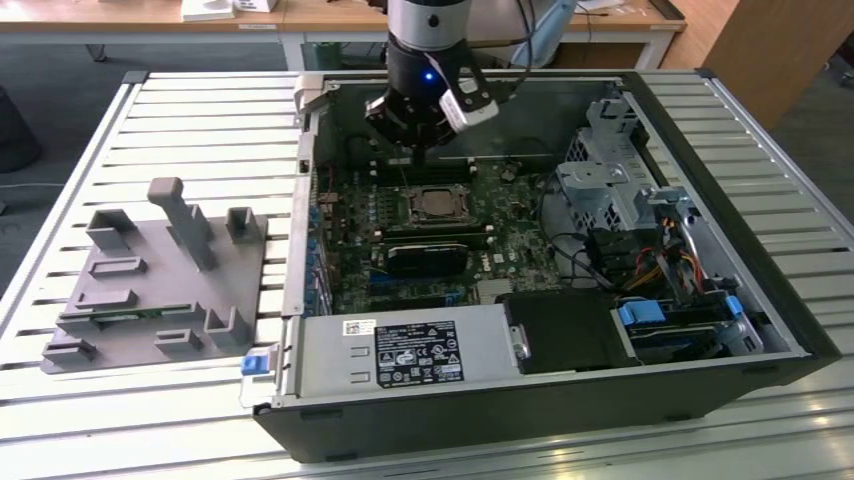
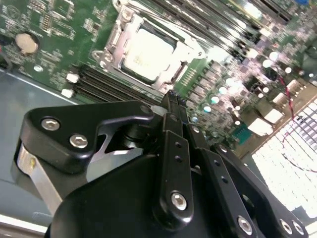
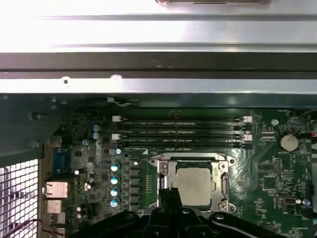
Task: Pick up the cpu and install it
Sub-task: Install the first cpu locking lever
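Note:
The cpu (image 1: 434,205) lies flat in the black socket with its metal frame (image 1: 404,192) on the green motherboard inside the open computer case. Its silvery top also shows in both wrist views (image 2: 147,53) (image 3: 194,184). My gripper (image 1: 420,155) hangs just above the board beside the socket, toward the back wall of the case. In both wrist views its two thin black fingers are pressed together, tips (image 2: 173,98) (image 3: 170,192) near one edge of the socket frame. Nothing is between them, so the gripper is shut and empty.
Black memory slots (image 3: 181,131) run alongside the socket. The case (image 1: 747,300) holds a black block (image 1: 427,255), a labelled power supply (image 1: 400,350), a drive cage (image 1: 614,190) and cables (image 1: 667,265). A grey fixture plate (image 1: 147,280) lies on the slatted table at the exterior view's left.

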### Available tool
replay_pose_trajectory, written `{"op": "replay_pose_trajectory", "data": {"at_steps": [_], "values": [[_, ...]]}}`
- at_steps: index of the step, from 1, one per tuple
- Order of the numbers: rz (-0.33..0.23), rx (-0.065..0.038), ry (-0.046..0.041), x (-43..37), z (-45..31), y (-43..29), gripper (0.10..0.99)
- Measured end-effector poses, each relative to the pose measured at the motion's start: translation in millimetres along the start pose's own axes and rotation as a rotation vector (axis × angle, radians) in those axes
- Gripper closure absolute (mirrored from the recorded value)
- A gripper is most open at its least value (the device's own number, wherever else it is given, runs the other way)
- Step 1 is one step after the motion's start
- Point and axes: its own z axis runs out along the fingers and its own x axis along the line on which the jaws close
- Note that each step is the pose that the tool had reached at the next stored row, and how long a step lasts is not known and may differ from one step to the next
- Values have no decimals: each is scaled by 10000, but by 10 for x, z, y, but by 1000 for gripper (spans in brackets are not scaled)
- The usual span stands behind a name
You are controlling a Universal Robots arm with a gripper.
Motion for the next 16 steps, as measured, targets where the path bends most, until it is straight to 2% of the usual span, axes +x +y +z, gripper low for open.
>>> {"op": "replay_pose_trajectory", "data": {"at_steps": [5, 16], "values": [[-1, -1, -13, 133, 19, -2, 980], [-2, 2, -38, 286, 53, 0, 980]]}}
